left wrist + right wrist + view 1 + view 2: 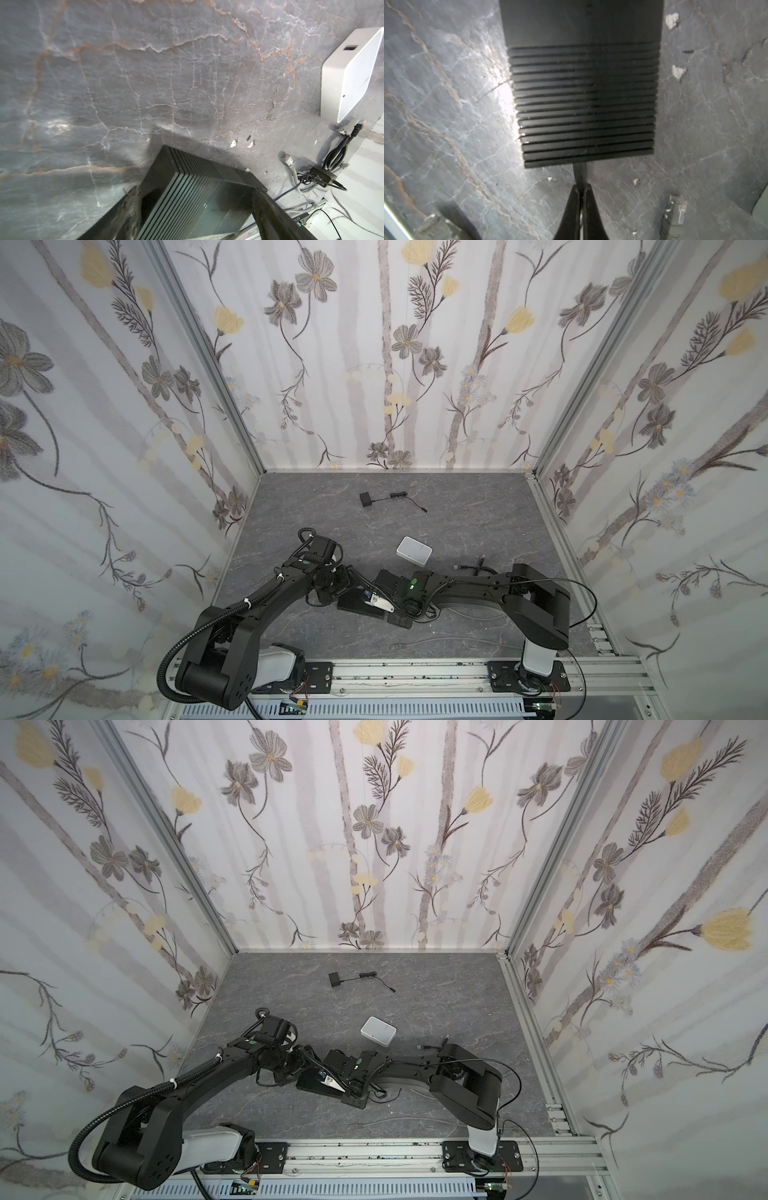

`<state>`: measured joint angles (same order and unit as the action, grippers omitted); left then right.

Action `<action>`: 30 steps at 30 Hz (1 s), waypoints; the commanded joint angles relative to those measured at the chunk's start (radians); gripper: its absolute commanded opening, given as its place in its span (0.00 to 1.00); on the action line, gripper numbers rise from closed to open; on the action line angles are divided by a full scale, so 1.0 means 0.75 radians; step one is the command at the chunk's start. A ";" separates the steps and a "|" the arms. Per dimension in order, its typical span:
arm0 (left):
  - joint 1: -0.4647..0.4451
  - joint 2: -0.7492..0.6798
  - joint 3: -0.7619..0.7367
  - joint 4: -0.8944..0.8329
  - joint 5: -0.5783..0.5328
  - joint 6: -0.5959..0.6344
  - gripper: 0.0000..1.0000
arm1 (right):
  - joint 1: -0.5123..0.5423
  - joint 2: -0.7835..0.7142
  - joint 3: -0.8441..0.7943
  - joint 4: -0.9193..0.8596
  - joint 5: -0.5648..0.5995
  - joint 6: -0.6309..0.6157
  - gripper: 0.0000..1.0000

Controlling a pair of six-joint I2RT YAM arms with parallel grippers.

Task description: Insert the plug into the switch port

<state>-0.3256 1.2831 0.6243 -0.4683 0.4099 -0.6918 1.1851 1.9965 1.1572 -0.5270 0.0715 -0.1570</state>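
A small white box (414, 551) with a pale grey top lies on the grey stone floor behind both arms. A small dark socket shows on its thin side face. Nearer the front lies a black ribbed box (187, 187). My left gripper (197, 207) has its wide jaws clasped on the two sides of this box. My right gripper (581, 187) is shut on a thin black plug (580, 172). The plug's tip meets the near edge of the ribbed box (583, 104); any socket there is hidden. In both top views the grippers meet over the ribbed box (353, 605).
A black power adapter (366, 500) with a thin cord lies near the back wall. Bundled black cables and a second adapter (321, 174) lie by the right arm, with grey network plugs (287, 160) (677, 209) beside them. Patterned walls enclose three sides.
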 commanded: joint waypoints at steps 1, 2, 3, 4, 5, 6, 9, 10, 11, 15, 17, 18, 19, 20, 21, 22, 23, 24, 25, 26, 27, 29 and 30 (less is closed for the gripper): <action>-0.002 -0.016 0.002 0.019 0.118 -0.035 0.84 | 0.013 -0.021 0.006 0.224 -0.022 0.018 0.00; -0.002 -0.016 0.001 0.014 0.118 -0.032 0.84 | 0.015 -0.023 0.010 0.222 -0.022 0.012 0.00; -0.002 -0.016 -0.001 0.011 0.119 -0.029 0.84 | 0.017 -0.026 0.013 0.222 -0.024 0.005 0.00; -0.001 -0.016 -0.004 0.011 0.119 -0.027 0.84 | 0.019 -0.027 0.014 0.225 -0.029 -0.003 0.00; -0.002 -0.015 -0.006 0.011 0.120 -0.027 0.84 | 0.021 -0.028 0.014 0.229 -0.033 -0.006 0.00; -0.002 -0.015 -0.006 0.013 0.120 -0.029 0.84 | 0.022 -0.028 0.014 0.235 -0.037 -0.009 0.00; -0.003 -0.023 -0.014 0.022 0.125 -0.036 0.85 | 0.021 -0.007 0.018 0.245 -0.038 -0.015 0.00; -0.002 -0.025 -0.016 0.021 0.127 -0.039 0.85 | 0.021 0.003 0.026 0.243 -0.038 -0.014 0.00; -0.002 -0.025 -0.016 0.021 0.128 -0.041 0.84 | 0.021 0.009 0.031 0.242 -0.037 -0.015 0.00; -0.002 -0.025 -0.015 0.021 0.132 -0.047 0.84 | 0.021 0.026 0.054 0.247 -0.040 -0.023 0.00; -0.001 -0.025 -0.016 0.019 0.134 -0.049 0.84 | 0.019 0.035 0.069 0.247 -0.040 -0.037 0.00; -0.003 -0.025 -0.016 0.018 0.136 -0.048 0.84 | 0.019 0.038 0.078 0.246 -0.041 -0.046 0.00; -0.004 -0.025 -0.016 0.017 0.135 -0.051 0.84 | 0.019 0.042 0.086 0.247 -0.039 -0.050 0.00; -0.003 -0.041 -0.016 0.017 0.135 -0.051 0.84 | 0.019 0.047 0.097 0.245 -0.035 -0.055 0.00; -0.004 -0.060 -0.018 0.015 0.135 -0.053 0.84 | 0.019 0.050 0.106 0.244 -0.032 -0.058 0.00; -0.005 -0.062 -0.020 0.015 0.135 -0.056 0.84 | 0.019 0.052 0.116 0.242 -0.032 -0.062 0.00; -0.006 -0.064 -0.022 0.016 0.135 -0.059 0.84 | 0.018 0.055 0.127 0.243 -0.032 -0.064 0.00; -0.008 -0.067 -0.025 0.018 0.136 -0.062 0.84 | 0.019 0.059 0.138 0.242 -0.033 -0.068 0.00; -0.011 -0.068 -0.028 0.025 0.137 -0.069 0.84 | 0.019 0.060 0.147 0.242 -0.036 -0.070 0.00; -0.013 -0.068 -0.032 0.033 0.140 -0.076 0.84 | 0.019 0.063 0.159 0.242 -0.039 -0.071 0.00; -0.016 -0.068 -0.036 0.044 0.139 -0.083 0.84 | 0.019 0.068 0.171 0.241 -0.043 -0.072 0.00; -0.025 -0.068 -0.039 0.053 0.137 -0.096 0.84 | 0.020 0.080 0.193 0.236 -0.048 -0.076 0.00; -0.028 -0.066 -0.037 0.057 0.135 -0.099 0.84 | 0.020 0.086 0.205 0.232 -0.050 -0.080 0.00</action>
<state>-0.3325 1.2346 0.5991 -0.4633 0.3523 -0.7078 1.1984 2.0533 1.2751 -0.6033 0.0803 -0.2035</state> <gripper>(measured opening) 0.845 0.048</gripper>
